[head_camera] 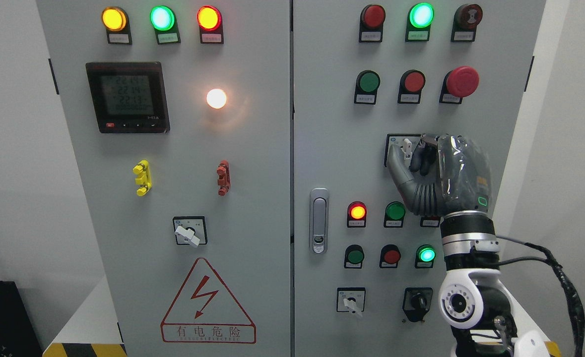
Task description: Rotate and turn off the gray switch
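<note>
The gray switch (407, 147) is a small pale knob on a square plate, on the right cabinet door (332, 148) at mid height. My right hand (411, 151) comes up from the lower right and is pressed against it. The thumb (396, 166) sits on the knob's left and the curled fingers (425, 157) on its right, so the hand is shut on the knob. The knob's handle points roughly upward. The palm hides the right part of the switch plate. My left arm does not show.
Below are a white rotary switch (352, 302) and a black one (417, 301). A red mushroom button (462, 82) sits above the hand, lit lamps (357, 211) and a door handle (319, 220) to its left. The left door carries a meter (127, 96) and another rotary switch (189, 233).
</note>
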Robot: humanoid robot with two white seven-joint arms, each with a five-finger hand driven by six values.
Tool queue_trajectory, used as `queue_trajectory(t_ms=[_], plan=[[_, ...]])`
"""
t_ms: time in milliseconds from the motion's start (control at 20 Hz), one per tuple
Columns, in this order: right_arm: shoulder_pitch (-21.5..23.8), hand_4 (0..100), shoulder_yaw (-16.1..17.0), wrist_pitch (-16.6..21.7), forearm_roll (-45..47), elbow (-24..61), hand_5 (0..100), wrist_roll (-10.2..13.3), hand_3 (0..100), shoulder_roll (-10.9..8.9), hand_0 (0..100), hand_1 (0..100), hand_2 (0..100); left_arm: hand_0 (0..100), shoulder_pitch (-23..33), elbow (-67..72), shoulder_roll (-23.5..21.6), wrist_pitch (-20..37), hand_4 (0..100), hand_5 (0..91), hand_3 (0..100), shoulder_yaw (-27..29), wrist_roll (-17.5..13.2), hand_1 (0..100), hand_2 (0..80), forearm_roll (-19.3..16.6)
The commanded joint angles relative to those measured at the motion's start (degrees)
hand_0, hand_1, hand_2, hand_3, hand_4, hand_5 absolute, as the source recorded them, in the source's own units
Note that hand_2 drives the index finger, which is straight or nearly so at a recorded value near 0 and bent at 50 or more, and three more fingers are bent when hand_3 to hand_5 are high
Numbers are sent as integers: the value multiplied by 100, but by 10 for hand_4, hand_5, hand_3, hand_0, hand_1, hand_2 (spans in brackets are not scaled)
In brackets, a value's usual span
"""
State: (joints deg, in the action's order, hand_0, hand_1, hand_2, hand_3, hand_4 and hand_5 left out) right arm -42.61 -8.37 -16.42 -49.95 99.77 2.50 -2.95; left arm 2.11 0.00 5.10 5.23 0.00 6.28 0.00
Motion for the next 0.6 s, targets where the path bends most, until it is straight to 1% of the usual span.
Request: queue_trajectory(t_ms=[0, 200, 300, 550], plan=[[7, 806, 55, -2, -15, 95, 976, 13, 965, -39, 546, 377, 741, 120, 0, 132, 0, -5, 0, 0, 0, 185, -4, 389, 0, -44], [24, 805, 64, 24, -24, 235, 977, 13, 966, -65, 546, 384, 741, 120, 0, 132, 0, -5, 0, 0, 0, 185, -4, 389, 0, -44], [77, 805, 142, 33, -24, 314, 977, 22, 966, -109, 546, 386, 741, 120, 0, 132, 0, -5, 0, 0, 0, 185, -4, 389, 0, -44], [296, 807, 345, 349, -33, 683, 977, 39, 967, -197, 563, 406, 740, 120, 0, 132, 0, -5, 0, 0, 0, 185, -4, 389, 0, -44]])
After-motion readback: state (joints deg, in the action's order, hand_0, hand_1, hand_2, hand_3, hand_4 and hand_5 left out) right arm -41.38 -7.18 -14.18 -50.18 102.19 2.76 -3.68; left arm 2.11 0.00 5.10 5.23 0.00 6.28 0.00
